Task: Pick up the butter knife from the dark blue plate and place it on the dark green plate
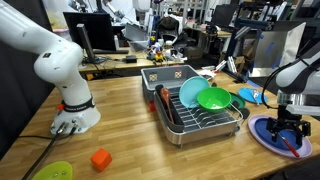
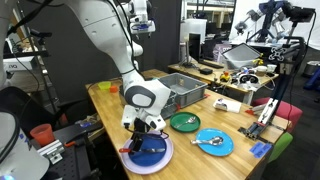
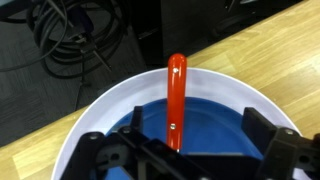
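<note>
The butter knife (image 3: 176, 95) is a slim red-orange stick lying on the dark blue plate (image 3: 215, 115), with one end over the plate's pale rim. My gripper (image 3: 200, 140) is open and low over the plate, a finger on each side of the knife, which is nearer the left finger. In both exterior views the gripper (image 1: 288, 124) (image 2: 146, 140) hangs over the blue plate (image 1: 262, 133) (image 2: 160, 155). The knife shows as a red streak (image 1: 291, 144). The dark green plate (image 2: 184, 122) lies apart from it, by the dish rack (image 1: 213, 98).
A teal dish (image 1: 191, 93) sits beside the green one at the grey dish rack (image 1: 180, 127). A light blue dish with a spoon (image 2: 214, 142) lies near the table's edge. An orange-red block (image 1: 100, 158) and a yellow-green plate (image 1: 52, 172) lie near the robot's base. Cables (image 3: 70, 40) lie on the floor.
</note>
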